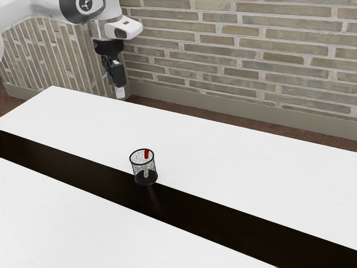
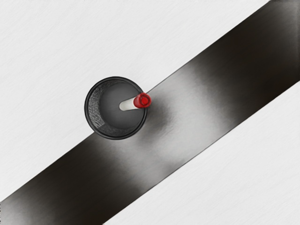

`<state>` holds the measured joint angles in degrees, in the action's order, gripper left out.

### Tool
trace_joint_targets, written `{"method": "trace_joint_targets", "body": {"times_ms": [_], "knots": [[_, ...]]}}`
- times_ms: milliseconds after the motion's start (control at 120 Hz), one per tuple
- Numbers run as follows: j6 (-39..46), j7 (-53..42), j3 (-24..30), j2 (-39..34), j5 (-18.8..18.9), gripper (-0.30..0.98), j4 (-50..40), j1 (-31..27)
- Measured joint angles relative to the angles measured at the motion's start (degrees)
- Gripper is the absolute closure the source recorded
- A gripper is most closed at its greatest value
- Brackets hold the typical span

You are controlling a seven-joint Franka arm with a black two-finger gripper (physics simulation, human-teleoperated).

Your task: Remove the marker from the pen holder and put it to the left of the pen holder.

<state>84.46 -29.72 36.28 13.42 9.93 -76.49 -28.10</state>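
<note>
Nothing of the task looks done: the marker (image 2: 128,104) stands in the holder (image 1: 134,169), below the hand (image 1: 120,92) and well apart from it. The hand hangs high over the table (image 1: 234,156) with no hold on the marker; how far open it is I cannot tell. Left to do, as I judge it: lower the hand to the cap (image 2: 143,100), grip, lift the marker clear of the rim, and set it down left of the holder.

The exterior view gives the hand's height above the holder and, through the mesh wall, the marker's pale lower part. The wrist view looks down into the holder, with the marker tilted and its cap across the rim; whether they touch I cannot tell. The holder sits at an edge of the dark band (image 1: 67,164).
</note>
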Motion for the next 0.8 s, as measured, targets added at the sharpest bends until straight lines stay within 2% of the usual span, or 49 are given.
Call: {"method": "trace_joint_targets", "body": {"times_ms": [250,383,442,500,633,667,750,767,800], "knots": [[-0.1,-0.1,0.1,-0.6,-0.9,0.0,0.0,-0.1],[-6.5,-0.7,0.6,-6.5,-3.1,0.01,-0.4,0.3],[-8.8,-4.9,1.8,-7.2,-2.4,0.01,-0.6,0.8],[-10.0,-10.5,3.1,-5.9,-1.3,0.01,-1.2,4.1],[-2.4,-24.9,7.2,-7.0,-0.6,0.0,-11.0,5.6],[0.4,-28.4,6.5,-10.0,-2.0,0.0,-15.4,5.6],[8.7,-37.2,6.1,-21.3,-10.1,0.0,-30.8,2.3],[10.2,-38.8,7.5,-22.4,-11.4,0.0,-33.0,-0.1],[13.3,-42.1,14.1,-23.7,-13.9,0.0,-35.7,-9.1]]}}
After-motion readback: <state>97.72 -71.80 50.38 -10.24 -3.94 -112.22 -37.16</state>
